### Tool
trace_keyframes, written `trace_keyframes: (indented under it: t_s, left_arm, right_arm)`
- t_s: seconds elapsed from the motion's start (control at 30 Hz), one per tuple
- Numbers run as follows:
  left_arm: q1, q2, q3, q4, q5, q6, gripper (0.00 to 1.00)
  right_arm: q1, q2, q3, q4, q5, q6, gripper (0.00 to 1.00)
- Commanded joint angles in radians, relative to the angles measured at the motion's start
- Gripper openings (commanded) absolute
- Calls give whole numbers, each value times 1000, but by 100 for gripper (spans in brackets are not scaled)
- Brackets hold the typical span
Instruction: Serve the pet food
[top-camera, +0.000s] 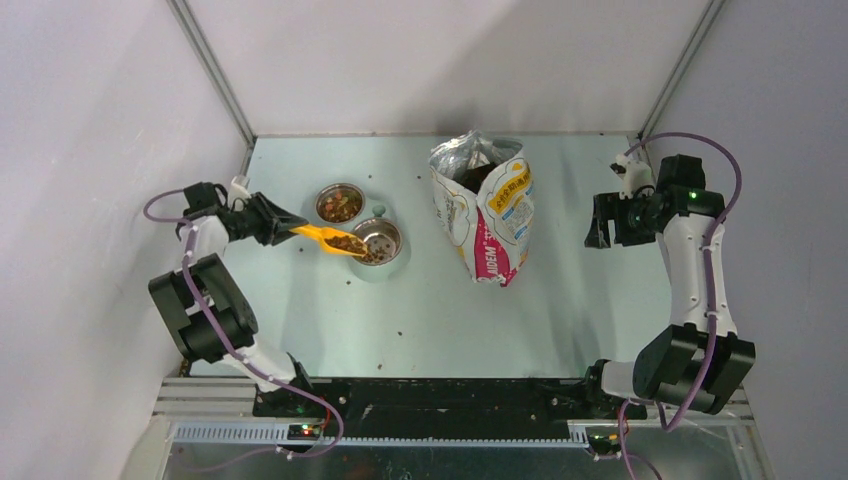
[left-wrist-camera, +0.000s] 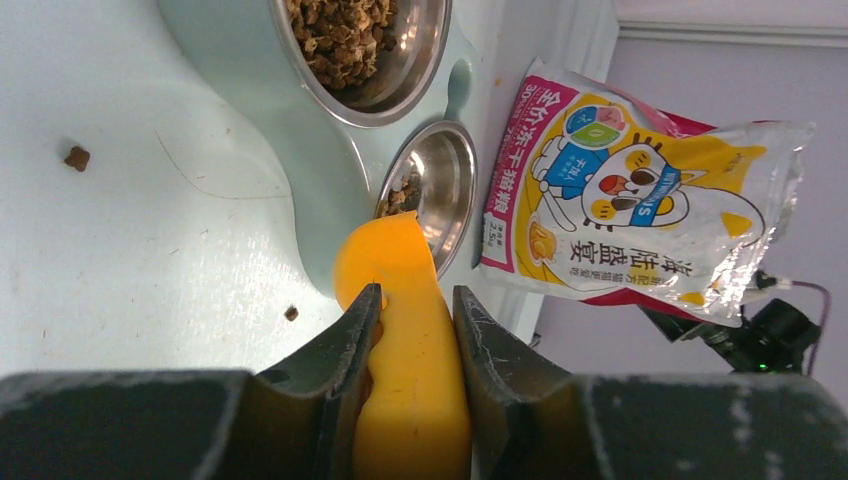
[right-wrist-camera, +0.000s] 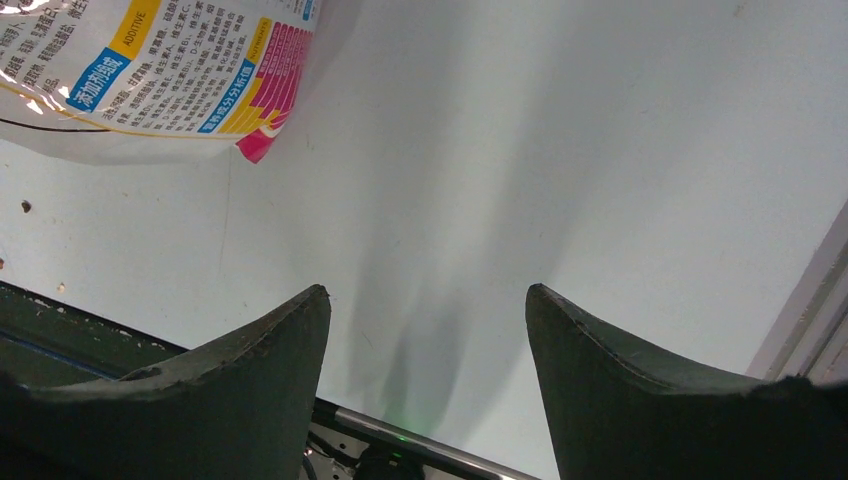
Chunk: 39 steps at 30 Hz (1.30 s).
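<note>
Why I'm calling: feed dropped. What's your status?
Left claw shut on orange scoop, pet food loaded, at near bowl. Right claw open, empty. Nothing in the way.

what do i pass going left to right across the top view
left end effector → scoop → near bowl → bag → right end effector

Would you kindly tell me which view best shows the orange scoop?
Top external: the whole orange scoop shows, loaded with pet food. Left wrist shows only part of it, clamped in the left end effector. Right wrist misses it.
</note>
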Motion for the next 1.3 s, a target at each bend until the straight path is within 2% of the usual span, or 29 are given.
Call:
trace_keyframes:
  t_s: [0.0,0.13,0.3,0.5,0.83,0.9,1.0,1.1,1.27]
  left_arm:
    - [-73,-26,69,-36,-135,108,0]
    - [-162,-27,136,-84,-228,172,0]
    - [-284,-30,248,-144,-420,272,0]
    - [-423,-34,343,-190,-536,383,0]
    - [-551,-125,403,-193,-605,510,0]
    - [-555,-120,393,-184,-631,486,0]
    - [-575,-112,456,-225,-632,457,0]
    - [-595,-136,414,-187,-733,512,0]
    - [-604,-127,487,-235,-663,480,0]
  right_arm:
    - [-5,-36,-6,26,-19,8,75]
    - [-6,-41,-7,28,-21,10,75]
    - [-8,-54,-17,34,-25,13,75]
    - [-14,-73,-39,36,-28,15,75]
    - [-24,-84,-43,42,-36,19,75]
    - [-25,-84,-43,46,-42,24,75]
    - [-24,-85,-43,45,-43,27,75]
    - [-24,-86,-44,48,-50,33,75]
    - [-23,-92,-45,42,-52,34,75]
